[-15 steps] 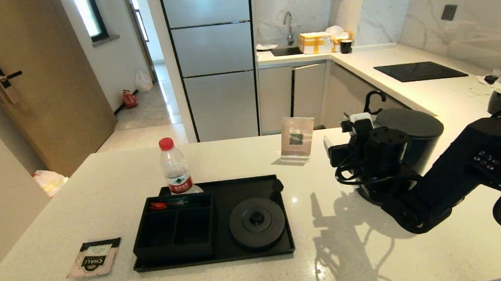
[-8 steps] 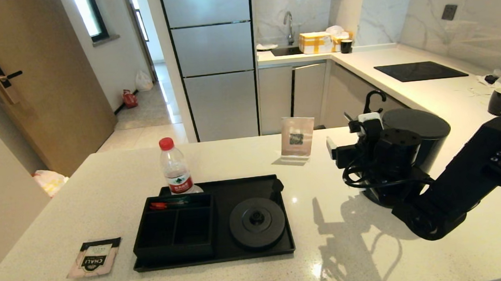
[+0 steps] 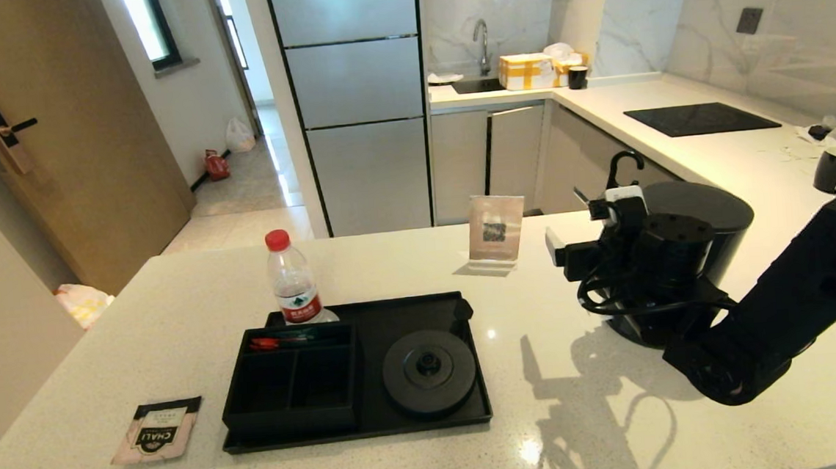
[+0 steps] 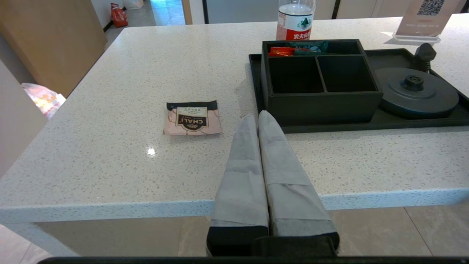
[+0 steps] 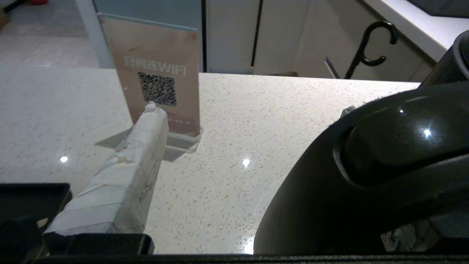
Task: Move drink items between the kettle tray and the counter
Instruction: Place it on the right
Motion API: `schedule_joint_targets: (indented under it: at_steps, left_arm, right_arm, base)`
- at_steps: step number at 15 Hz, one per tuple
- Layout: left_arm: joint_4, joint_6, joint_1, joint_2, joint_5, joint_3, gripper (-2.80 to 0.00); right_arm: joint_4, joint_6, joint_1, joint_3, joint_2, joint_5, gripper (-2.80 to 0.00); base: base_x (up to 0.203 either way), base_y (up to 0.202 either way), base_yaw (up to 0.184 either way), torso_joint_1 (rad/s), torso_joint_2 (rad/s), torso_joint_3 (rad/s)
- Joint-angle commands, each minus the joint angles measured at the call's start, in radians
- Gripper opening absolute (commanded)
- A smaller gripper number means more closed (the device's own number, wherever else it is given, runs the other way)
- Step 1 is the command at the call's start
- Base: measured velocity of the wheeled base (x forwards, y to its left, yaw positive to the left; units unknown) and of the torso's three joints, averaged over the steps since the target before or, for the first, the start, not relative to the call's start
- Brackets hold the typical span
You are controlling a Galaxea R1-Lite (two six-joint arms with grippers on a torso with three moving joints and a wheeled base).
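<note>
- Two arms: our left gripper [image 4: 258, 121] sits clenched, parked above bench [image 3: 623, 426] height.
- Our right gripper [image 3: 595, 248] spreads released beside the kettle [image 3: 698, 244]; we centre its handle before clamping.

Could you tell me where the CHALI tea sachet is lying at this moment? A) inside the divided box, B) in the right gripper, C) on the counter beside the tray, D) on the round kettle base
C: the tea sachet lies flat on the counter, apart from the tray.
</note>
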Motion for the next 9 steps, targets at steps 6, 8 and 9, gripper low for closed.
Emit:
schedule_joint_targets:
  at_steps: [6,8,9]
  left_arm:
    - [-0.001,0.001,0.002,0.000,0.000,0.002,-2.80]
    - [-0.001,0.001,0.002,0.000,0.000,0.002,-2.80]
    - [-0.001,0.001,0.000,0.000,0.000,0.000,-2.80]
  right_arm:
    - [-0.012,0.075,-0.001,0.177,-0.125,0.161,0.00]
    - [-0.012,0.076,-0.001,0.177,-0.125,0.163,0.00]
    - [-0.012,0.077,-0.001,0.190,-0.135,0.163,0.00]
  base:
    - [0.000,0.000,0.000,0.000,0.00,0.000]
    - [0.000,0.000,0.000,0.000,0.00,0.000]
    - [0.000,0.000,0.000,0.000,0.00,0.000]
